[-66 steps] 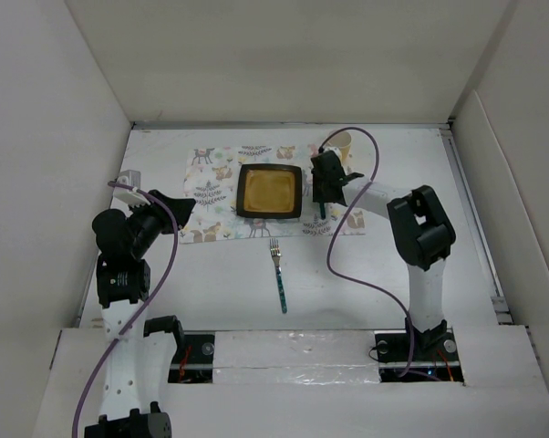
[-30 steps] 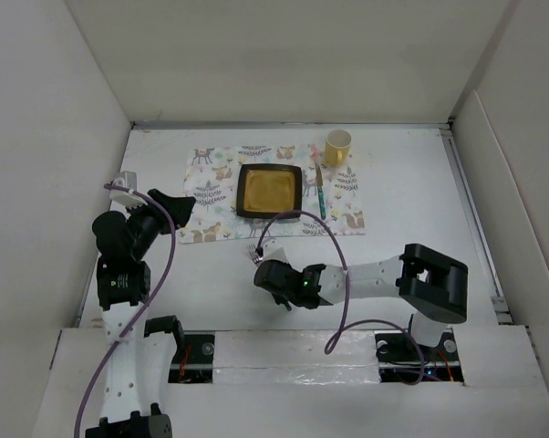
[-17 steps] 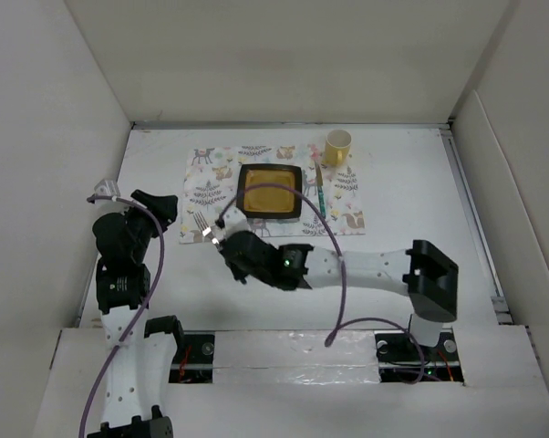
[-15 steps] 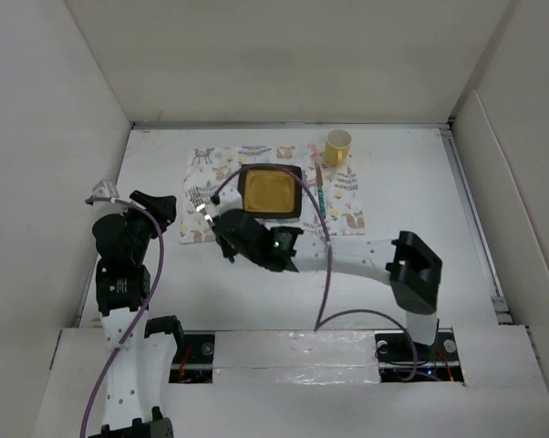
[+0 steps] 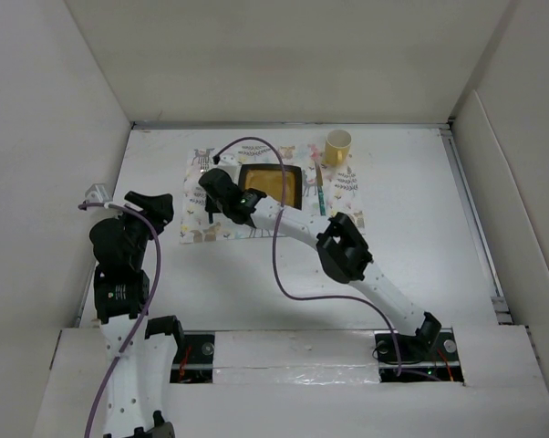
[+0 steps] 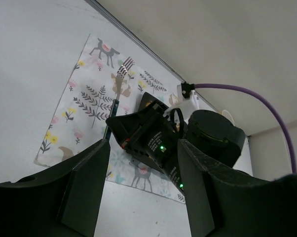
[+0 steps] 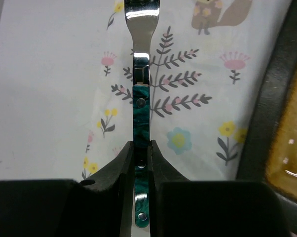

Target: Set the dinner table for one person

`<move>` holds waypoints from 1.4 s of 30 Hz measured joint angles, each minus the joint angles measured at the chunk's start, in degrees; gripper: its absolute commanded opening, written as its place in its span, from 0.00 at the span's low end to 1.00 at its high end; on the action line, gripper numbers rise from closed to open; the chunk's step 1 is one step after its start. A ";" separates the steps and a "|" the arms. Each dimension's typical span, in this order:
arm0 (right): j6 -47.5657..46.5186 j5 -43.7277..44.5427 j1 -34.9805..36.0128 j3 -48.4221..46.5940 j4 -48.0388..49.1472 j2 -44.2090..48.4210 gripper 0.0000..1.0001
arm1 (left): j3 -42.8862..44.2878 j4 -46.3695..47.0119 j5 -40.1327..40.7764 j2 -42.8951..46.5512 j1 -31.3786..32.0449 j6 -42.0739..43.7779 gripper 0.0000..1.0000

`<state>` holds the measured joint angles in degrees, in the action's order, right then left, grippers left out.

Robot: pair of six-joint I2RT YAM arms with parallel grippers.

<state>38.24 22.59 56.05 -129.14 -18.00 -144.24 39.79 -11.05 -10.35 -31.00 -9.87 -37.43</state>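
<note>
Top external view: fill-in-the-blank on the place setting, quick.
The right gripper grips the green-and-steel fork by its ___.
The fork is over the deer-printed cloth mat, ___ of the black square plate.
The yellow mug stands at the mat's far ___ corner.
The left gripper is ___ and empty.
Missing: handle; left; right; open.

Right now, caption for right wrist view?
Right gripper holds fork by its green handle over the mat, plate edge at right.

deer-print mat [image 5: 347, 205], plate [image 5: 267, 178], mug [image 5: 337, 144], knife [image 5: 321, 192], fork [image 7: 141, 98]

Large flat white dinner table [image 5: 402, 196]
</note>
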 measured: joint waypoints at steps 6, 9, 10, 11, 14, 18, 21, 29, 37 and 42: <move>3.67 -2.25 -0.39 -8.59 -1.73 -6.62 0.00 | 0.00 0.02 -0.17 0.11 0.00 0.07 0.56; 5.20 -2.51 -0.87 -8.61 -1.90 -7.21 0.00 | 0.00 0.04 -0.79 0.04 0.00 0.09 0.56; 5.62 -2.67 -1.07 -8.28 -1.73 -7.26 0.00 | 0.00 0.04 -1.09 0.00 0.00 0.09 0.56; 5.97 -2.80 -1.31 -8.00 -1.64 -7.26 0.00 | 0.00 0.04 -1.38 0.00 0.00 0.09 0.56; 6.75 -2.99 -2.08 -7.65 -1.68 -7.32 0.00 | 0.00 0.07 -2.01 -0.07 0.00 0.11 0.57; 7.26 -3.61 -2.78 -7.21 -0.81 -7.34 0.17 | 0.00 0.07 -2.58 -0.76 0.00 0.28 0.59; 7.48 -4.04 -3.10 -5.77 0.09 -7.34 0.25 | 0.00 0.07 -2.75 -1.22 0.00 0.55 0.60; 7.87 -5.05 -3.19 -1.53 4.09 -7.02 0.36 | 0.00 0.11 -3.41 -1.84 0.00 1.33 0.60; 5.62 -5.92 -3.08 5.97 6.71 -1.16 0.59 | 0.00 0.68 -3.43 -1.75 0.00 2.73 0.65; 1.25 -6.27 -2.67 14.84 9.94 10.78 0.89 | 0.00 1.03 -3.56 -1.20 0.00 4.74 0.68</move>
<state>39.48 16.32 53.39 -114.30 -8.05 -133.47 39.79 -10.02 -13.91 -32.21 -9.87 -32.69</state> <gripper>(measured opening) 0.754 0.656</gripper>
